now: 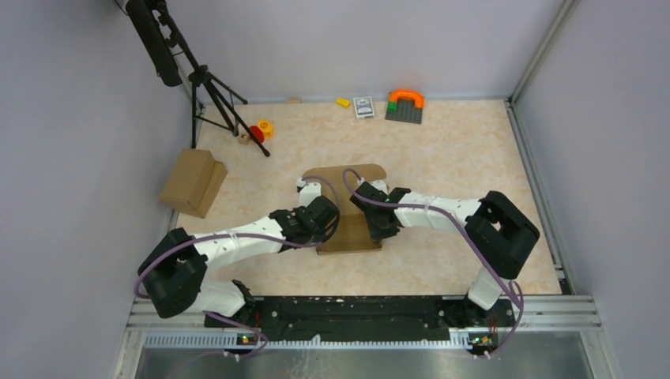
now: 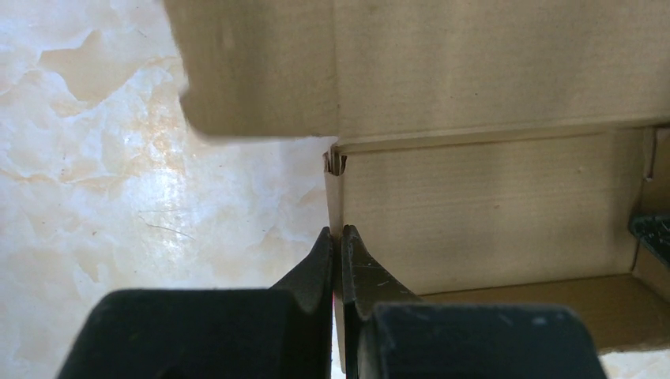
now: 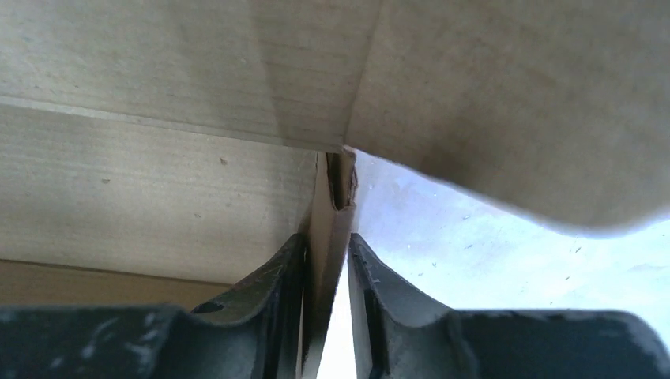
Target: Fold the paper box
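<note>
- paper box (image 1: 365, 171): plain brown, unmarked
- counter (image 1: 458, 158): cream with pale orange marbling
- left claw (image 2: 336, 260) and right claw (image 3: 325, 268): black
- left arm (image 1: 237, 245) and right arm (image 1: 442, 212): white with black joints
- cables (image 1: 158, 257): purple
- carton (image 1: 193, 183): brown
- arch (image 1: 406, 96): orange, on a dark grey plate (image 1: 404, 113)
- block (image 1: 343, 102): yellow

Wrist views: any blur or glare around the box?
Left wrist: box wall sharp, near flap soft, glare on the table. Right wrist: flap edge blurred, table washed out bluish. Top external: evenly lit, sharp.
</note>
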`<state>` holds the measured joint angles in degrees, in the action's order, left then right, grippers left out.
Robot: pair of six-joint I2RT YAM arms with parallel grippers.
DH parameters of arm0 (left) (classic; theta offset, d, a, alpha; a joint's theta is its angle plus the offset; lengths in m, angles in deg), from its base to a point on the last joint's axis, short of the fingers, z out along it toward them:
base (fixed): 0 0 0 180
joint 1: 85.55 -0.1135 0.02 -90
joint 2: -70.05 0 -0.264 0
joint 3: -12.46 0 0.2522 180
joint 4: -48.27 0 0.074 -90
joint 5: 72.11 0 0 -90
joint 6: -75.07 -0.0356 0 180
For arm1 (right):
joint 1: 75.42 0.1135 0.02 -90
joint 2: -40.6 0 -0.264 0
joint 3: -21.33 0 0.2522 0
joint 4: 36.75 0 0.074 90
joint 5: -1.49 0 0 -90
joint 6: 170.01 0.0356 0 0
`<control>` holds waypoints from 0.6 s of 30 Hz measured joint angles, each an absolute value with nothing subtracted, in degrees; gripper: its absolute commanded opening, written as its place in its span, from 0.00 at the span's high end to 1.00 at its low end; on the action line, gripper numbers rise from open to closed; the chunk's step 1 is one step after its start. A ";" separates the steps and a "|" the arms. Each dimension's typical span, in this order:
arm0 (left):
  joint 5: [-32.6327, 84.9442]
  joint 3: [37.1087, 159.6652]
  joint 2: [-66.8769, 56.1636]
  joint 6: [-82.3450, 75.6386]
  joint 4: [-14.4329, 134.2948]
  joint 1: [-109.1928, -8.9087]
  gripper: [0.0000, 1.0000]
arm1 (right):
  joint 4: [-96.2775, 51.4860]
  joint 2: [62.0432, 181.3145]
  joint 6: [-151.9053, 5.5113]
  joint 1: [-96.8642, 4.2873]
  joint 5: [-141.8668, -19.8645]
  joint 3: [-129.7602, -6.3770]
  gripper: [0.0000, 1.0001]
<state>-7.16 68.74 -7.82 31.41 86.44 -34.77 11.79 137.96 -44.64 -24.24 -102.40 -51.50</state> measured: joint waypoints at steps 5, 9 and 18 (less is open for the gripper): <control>-7.91 68.74 -8.12 31.39 86.46 -34.63 1.00 | 12.73 137.96 -45.53 -24.04 -102.57 -51.50 0.62; -8.43 68.74 -8.12 31.37 86.53 -34.44 1.00 | 12.62 137.61 -45.60 -24.04 -102.62 -51.50 0.61; -8.98 68.76 -8.12 31.31 86.85 -34.28 1.00 | 9.15 135.29 -45.49 -24.54 -98.90 -51.48 0.56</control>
<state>-8.98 68.76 -8.12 31.31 86.85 -34.28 9.15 135.29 -45.49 -24.54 -98.90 -51.48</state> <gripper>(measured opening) 0.011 0.432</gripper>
